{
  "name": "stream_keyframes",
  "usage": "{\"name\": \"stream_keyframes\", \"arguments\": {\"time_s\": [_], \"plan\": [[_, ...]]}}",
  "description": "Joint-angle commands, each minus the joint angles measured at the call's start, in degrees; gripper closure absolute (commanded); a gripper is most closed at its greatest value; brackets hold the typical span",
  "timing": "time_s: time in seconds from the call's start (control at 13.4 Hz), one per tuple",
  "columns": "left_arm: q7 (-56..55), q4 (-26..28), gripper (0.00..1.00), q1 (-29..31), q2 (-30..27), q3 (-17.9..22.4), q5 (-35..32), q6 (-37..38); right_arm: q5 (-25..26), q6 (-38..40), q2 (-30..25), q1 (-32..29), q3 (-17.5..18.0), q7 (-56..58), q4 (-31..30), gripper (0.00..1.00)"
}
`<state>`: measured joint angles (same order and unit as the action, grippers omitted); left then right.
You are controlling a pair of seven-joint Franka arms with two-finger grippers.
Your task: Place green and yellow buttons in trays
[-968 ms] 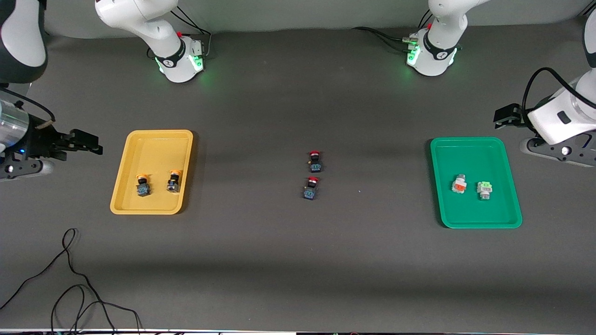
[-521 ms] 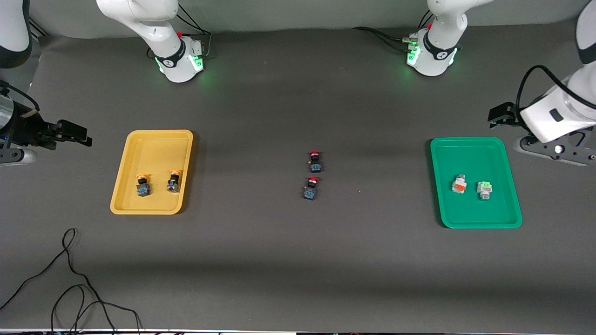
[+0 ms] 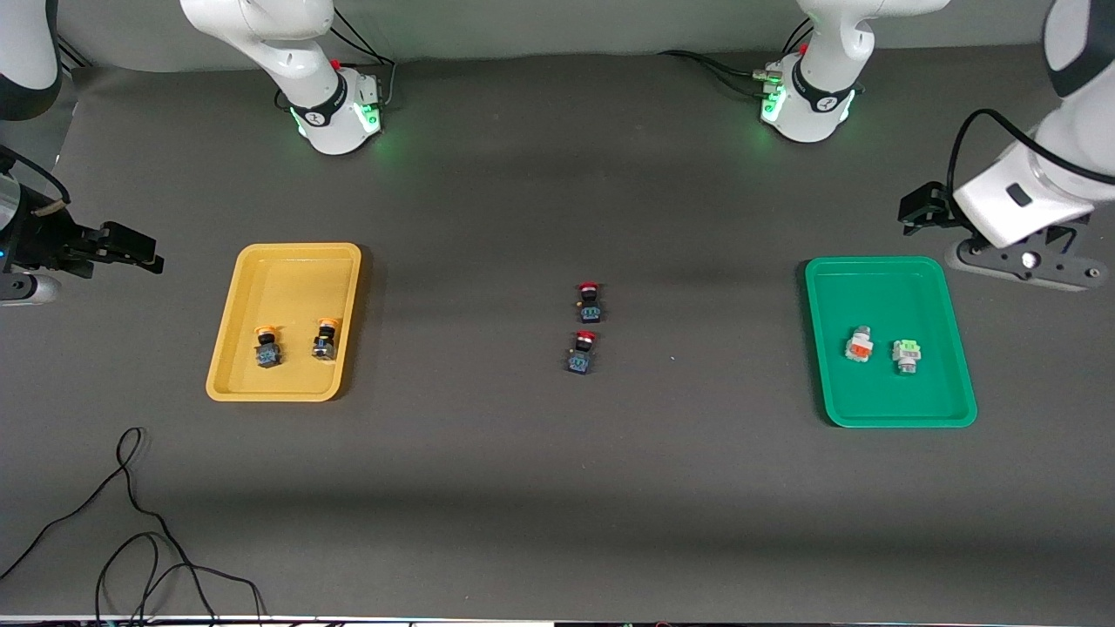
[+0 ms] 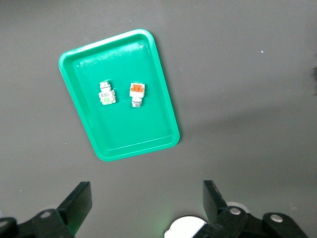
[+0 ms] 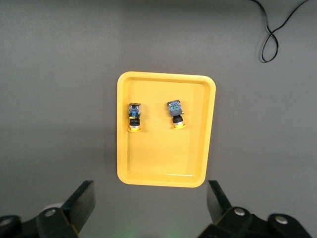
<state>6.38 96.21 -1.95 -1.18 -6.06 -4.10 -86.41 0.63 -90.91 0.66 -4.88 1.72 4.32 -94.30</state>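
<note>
The yellow tray (image 3: 296,283) holds two black switches with yellow-orange caps (image 3: 266,346) (image 3: 325,340), side by side. The green tray (image 3: 880,296) holds two white switches, one with an orange-red face (image 3: 859,345) and one with a green face (image 3: 907,353). My left gripper (image 4: 146,189) is open and empty, high over the table beside the green tray (image 4: 114,134). My right gripper (image 5: 150,188) is open and empty, high over the table beside the yellow tray (image 5: 163,158). Both pairs of switches also show in the wrist views (image 4: 106,94) (image 5: 134,117).
Two black switches with red caps (image 3: 590,301) (image 3: 582,352) lie on the mat midway between the trays. A loose black cable (image 3: 131,522) lies near the front edge at the right arm's end. The arm bases (image 3: 335,113) (image 3: 806,100) stand along the back.
Both arms have shifted only slightly. Trays and switches have not moved.
</note>
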Motion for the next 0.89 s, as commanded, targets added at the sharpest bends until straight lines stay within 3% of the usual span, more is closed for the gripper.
{"name": "stream_keyframes", "arguments": {"time_s": [0.0, 0.15, 0.45, 0.82], "plan": [[-5.4, 5.3, 0.00, -3.3, -4.3, 1.6, 0.6, -3.0, 1.3, 0.3, 0.0, -0.4, 0.7, -2.0, 1.0, 0.00], [-5.7, 4.9, 0.00, -3.4, -3.8, 1.5, 0.5, -3.0, 1.3, 0.3, 0.0, -0.4, 0.7, -2.1, 1.0, 0.00], [-5.8, -2.4, 0.00, -2.7, 1.4, 1.4, 0.6, 2.1, 1.2, 0.3, 0.0, -0.4, 0.7, -2.1, 1.0, 0.00], [-6.3, -2.4, 0.00, -2.6, 1.7, 1.4, 0.6, 2.1, 1.0, 0.3, -0.1, -0.4, 0.7, -2.2, 1.0, 0.00]]}}
